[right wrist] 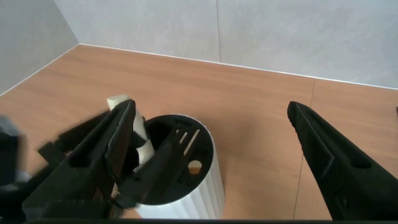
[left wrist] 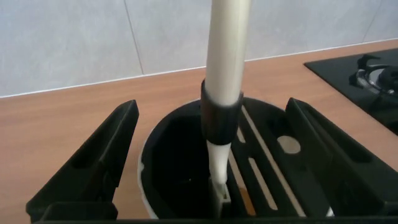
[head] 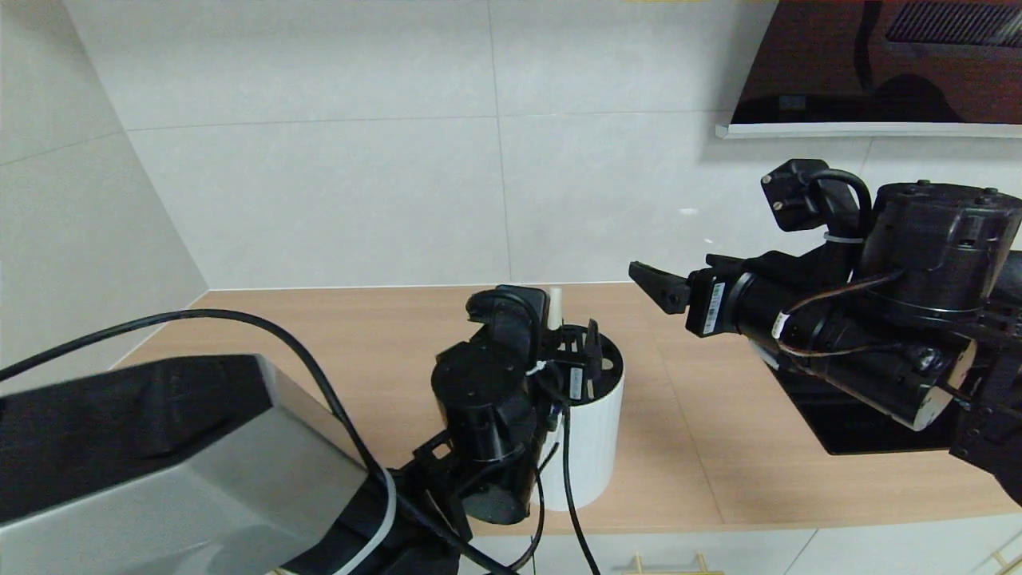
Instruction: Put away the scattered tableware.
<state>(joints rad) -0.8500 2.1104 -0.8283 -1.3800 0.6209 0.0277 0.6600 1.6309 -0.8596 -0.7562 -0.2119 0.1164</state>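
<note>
Below both grippers runs a wooden counter (head: 319, 327), with a black cooktop (head: 854, 431) let into it under the right arm. A white cylindrical holder (head: 595, 431) with a black slotted top stands on the counter directly beneath the left gripper (left wrist: 211, 109), and ahead of and below the right gripper (right wrist: 211, 107).

The left gripper hangs just over the holder's top with its jaws spread wide, one finger (left wrist: 93, 168) on each side of the rim. Between them, touching neither, stands the utensil (left wrist: 227, 50): a white handle with a black band around it. Its long axis is upright, close to vertical. The handle end points up past the fingers, and the lower end goes down into the holder's large round opening, beside the narrow slots. What kind of utensil it is cannot be told, since its working end is hidden inside.

The right gripper hovers in the air well apart from the holder, pointed toward it, jaws also wide and holding nothing.
</note>
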